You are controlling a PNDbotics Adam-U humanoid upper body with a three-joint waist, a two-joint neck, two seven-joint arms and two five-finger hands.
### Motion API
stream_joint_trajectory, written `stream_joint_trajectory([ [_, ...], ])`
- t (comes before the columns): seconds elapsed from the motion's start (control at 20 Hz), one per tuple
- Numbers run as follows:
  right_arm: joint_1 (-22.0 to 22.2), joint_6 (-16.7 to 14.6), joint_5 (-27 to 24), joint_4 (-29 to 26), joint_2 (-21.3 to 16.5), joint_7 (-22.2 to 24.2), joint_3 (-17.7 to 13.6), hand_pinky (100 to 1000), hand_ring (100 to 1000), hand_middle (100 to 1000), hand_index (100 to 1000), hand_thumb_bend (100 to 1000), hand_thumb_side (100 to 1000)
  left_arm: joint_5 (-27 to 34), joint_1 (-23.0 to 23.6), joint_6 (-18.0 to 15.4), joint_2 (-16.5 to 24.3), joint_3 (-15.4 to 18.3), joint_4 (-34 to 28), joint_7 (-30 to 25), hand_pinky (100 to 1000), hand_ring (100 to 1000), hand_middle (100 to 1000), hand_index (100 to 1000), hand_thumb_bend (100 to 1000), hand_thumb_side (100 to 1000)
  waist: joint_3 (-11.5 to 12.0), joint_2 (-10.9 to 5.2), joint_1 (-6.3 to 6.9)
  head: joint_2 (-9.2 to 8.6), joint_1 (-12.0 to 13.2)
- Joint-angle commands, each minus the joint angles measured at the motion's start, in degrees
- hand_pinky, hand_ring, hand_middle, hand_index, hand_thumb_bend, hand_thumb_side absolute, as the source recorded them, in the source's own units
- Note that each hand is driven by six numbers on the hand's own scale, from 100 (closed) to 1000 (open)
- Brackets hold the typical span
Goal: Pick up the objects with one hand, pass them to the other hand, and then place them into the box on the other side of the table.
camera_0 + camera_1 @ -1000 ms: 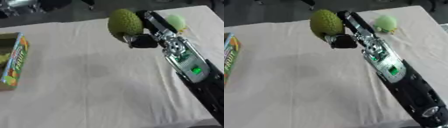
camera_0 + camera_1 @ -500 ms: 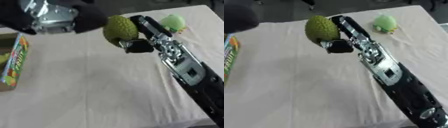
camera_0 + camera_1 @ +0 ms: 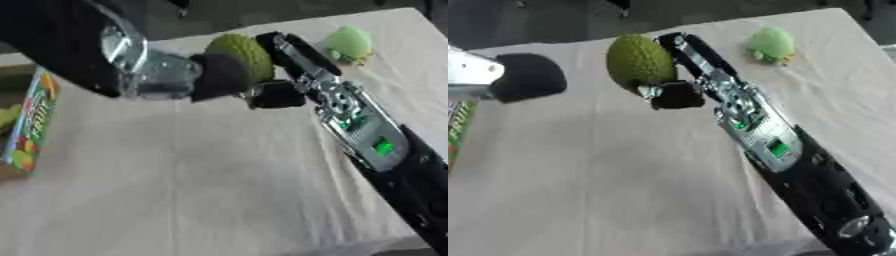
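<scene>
Both eye views looked steeply down from the head at the cloth-covered surface [image 3: 623, 190], close in. They shared nearly the same scene, the right eye view shifted slightly sideways.

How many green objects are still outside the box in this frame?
2. The bumpy green fruit is held up by the right hand over mid-table; a pale green toy lies on the far right. Others may sit hidden in the box.
</scene>
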Motion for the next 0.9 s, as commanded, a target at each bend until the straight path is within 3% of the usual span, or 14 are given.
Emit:
stream_joint_trajectory([
  [0.05,-0.84,-0.3,0.18,-1.1,-0.39,0.49,0.04,733,556,346,509,100,100,-4.63,-1.14,0.59,0.08,-0.06,-0.44,-2.46,760,803,779,838,504,426,0.06,-1.5,-0.21,0.04,0.11],
  [0.2,-0.82,-0.34,-0.01,-1.24,-0.41,0.71,0.29,733,555,345,509,100,100,-8.51,-1.09,1.51,-0.26,-0.44,-0.12,-6.05,761,805,785,847,509,461,0.09,-1.47,-0.2,0.04,0.14],
  [0.25,-0.8,-0.36,-0.08,-1.26,-0.42,0.74,0.36,733,555,345,509,100,100,-9.37,-1.05,1.96,-0.33,-0.5,0.18,-7.14,761,810,792,853,508,530,0.12,-1.46,-0.19,0.09,0.14],
  [0.35,-0.78,-0.4,-0.2,-1.33,-0.45,0.82,0.52,734,555,345,509,100,100,-10.36,-0.92,3.01,-0.55,-0.41,0.82,-8.72,754,805,785,855,477,586,0.15,-1.45,-0.16,0.17,0.18],
  [0.65,0.05,-0.11,-0.49,-3.57,-1.73,0.82,0.48,724,549,338,502,100,100,-12.39,-0.27,6.21,-0.71,-0.1,3.68,-6.82,738,790,765,825,393,528,0.15,-1.47,-0.1,-0.12,0.19],
  [0.9,0.38,0.81,-0.84,-6.12,-2.35,1.19,0.67,721,547,336,500,100,100,-13.8,-0.22,5.5,-1.71,-1.46,7.79,-6.39,736,789,763,823,418,564,0.06,-1.41,-0.12,-0.26,0.36],
])
